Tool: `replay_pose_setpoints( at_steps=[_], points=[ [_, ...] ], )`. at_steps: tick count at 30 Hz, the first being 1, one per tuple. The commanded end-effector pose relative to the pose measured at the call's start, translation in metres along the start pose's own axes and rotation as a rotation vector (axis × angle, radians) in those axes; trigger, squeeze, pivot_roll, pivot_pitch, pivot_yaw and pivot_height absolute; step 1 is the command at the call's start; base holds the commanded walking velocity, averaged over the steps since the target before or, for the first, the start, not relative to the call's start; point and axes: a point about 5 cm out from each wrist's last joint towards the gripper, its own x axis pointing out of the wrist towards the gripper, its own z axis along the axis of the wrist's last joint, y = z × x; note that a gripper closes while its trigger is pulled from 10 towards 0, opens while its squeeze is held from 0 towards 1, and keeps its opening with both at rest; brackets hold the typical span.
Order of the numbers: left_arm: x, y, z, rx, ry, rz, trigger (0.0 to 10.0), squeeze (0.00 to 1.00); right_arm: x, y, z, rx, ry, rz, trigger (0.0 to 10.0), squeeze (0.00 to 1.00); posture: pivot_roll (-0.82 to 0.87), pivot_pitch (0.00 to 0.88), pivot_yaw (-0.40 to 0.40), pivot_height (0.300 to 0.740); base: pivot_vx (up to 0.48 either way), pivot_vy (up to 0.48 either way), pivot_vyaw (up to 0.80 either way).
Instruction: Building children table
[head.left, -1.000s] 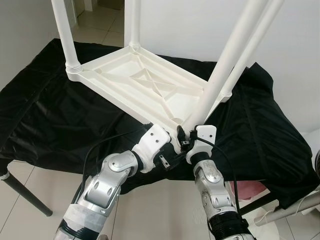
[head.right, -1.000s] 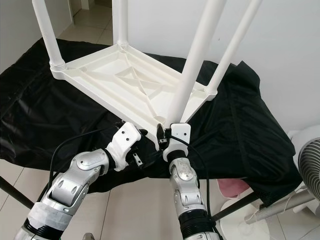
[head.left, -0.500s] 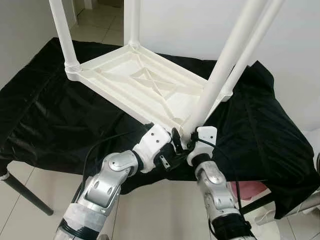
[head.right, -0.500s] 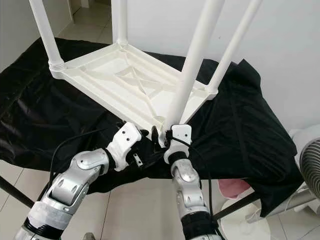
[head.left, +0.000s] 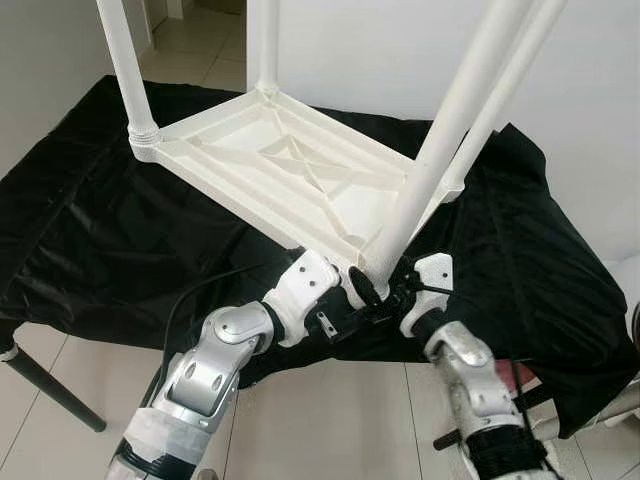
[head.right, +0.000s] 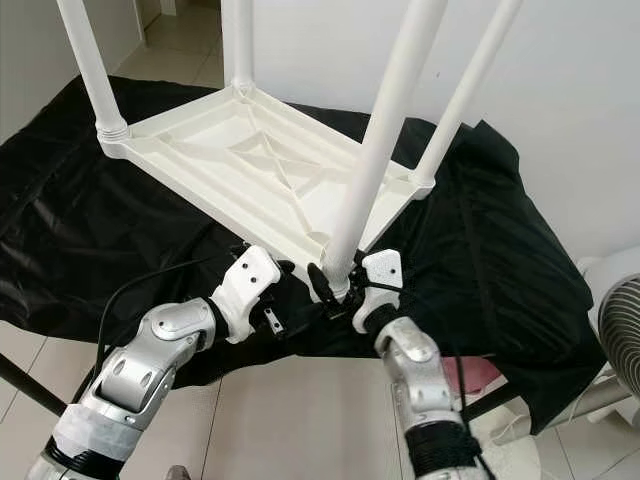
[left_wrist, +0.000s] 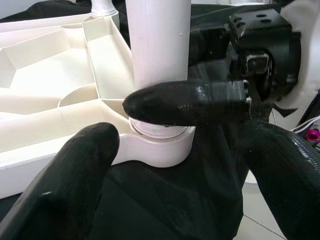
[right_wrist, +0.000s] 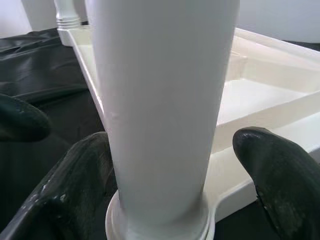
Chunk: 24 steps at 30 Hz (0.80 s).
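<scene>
Underneath, black cloth (head.left: 120, 230); fan (head.right: 618, 330) alongside.

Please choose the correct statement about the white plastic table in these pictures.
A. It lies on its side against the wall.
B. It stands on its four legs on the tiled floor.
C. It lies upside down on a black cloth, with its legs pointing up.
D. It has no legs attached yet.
C: the white table rests upside down on the black cloth, ribbed underside showing, legs rising, and the right gripper is at the nearest leg.
</scene>
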Motion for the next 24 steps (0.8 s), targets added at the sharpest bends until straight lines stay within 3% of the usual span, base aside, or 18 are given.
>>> replay_pose_setpoints(
  at_steps=[1,5,11,12,13,24],
  points=[
    [0.002,0.000,0.003,0.019,-0.006,0.008,10.0,0.00,-0.001,-0.003,-0.003,-0.005,0.019,0.056,10.0,0.00,0.04,0.009,-0.102,0.740,0.000,0.000,0.00],
    [0.002,0.001,0.003,0.024,-0.004,0.002,10.0,0.00,0.004,-0.008,-0.005,-0.046,0.048,0.107,10.0,0.00,0.05,0.000,-0.090,0.740,0.000,0.000,0.00],
    [0.002,0.001,0.002,0.039,0.006,-0.016,10.0,0.00,0.013,-0.015,-0.010,-0.022,0.094,0.170,9.8,0.00,0.06,0.000,-0.091,0.740,0.000,0.000,0.00],
    [0.002,0.002,0.003,0.038,0.005,-0.012,10.0,0.00,0.015,-0.016,-0.010,-0.030,0.099,0.175,7.8,0.00,0.06,0.000,-0.091,0.740,0.000,0.000,0.00],
    [0.002,0.002,0.003,0.037,0.004,-0.008,10.0,0.00,0.017,-0.017,-0.010,-0.034,0.104,0.182,0.0,0.00,0.07,0.000,-0.096,0.740,0.000,0.000,0.00],
    [-0.002,0.000,0.000,0.024,0.009,0.013,10.0,0.00,0.010,-0.017,-0.020,-0.043,0.131,0.222,0.0,0.00,0.08,0.000,-0.111,0.740,0.000,0.000,0.00]
  ],
)
